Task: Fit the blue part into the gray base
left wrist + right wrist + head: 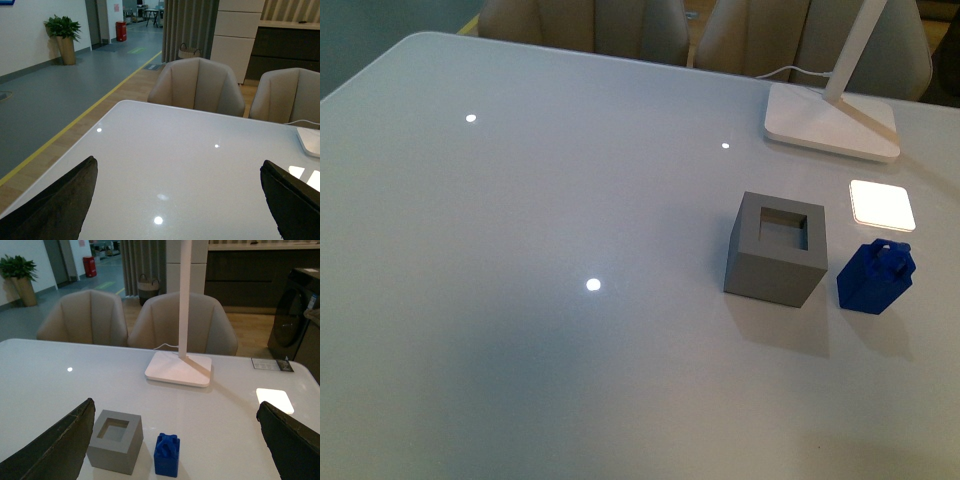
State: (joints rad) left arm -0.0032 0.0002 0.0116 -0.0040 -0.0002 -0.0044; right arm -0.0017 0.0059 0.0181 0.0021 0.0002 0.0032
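Observation:
The gray base (776,250) is a matte cube with an empty square recess in its top, standing on the white table (520,330) at the right. The blue part (876,275) stands upright just right of it, knob up, a small gap between them. Neither arm shows in the front view. In the right wrist view the gray base (115,440) and blue part (167,455) lie ahead between my right gripper's (175,445) wide-open fingers (55,452), untouched. My left gripper (177,200) is open and empty over bare table, its fingers (52,207) far apart.
A white lamp foot (830,122) with its slanted arm stands at the back right, a bright light patch (881,205) on the table beside it. Beige chairs (196,86) line the table's far edge. A cable (800,71) runs behind the lamp.

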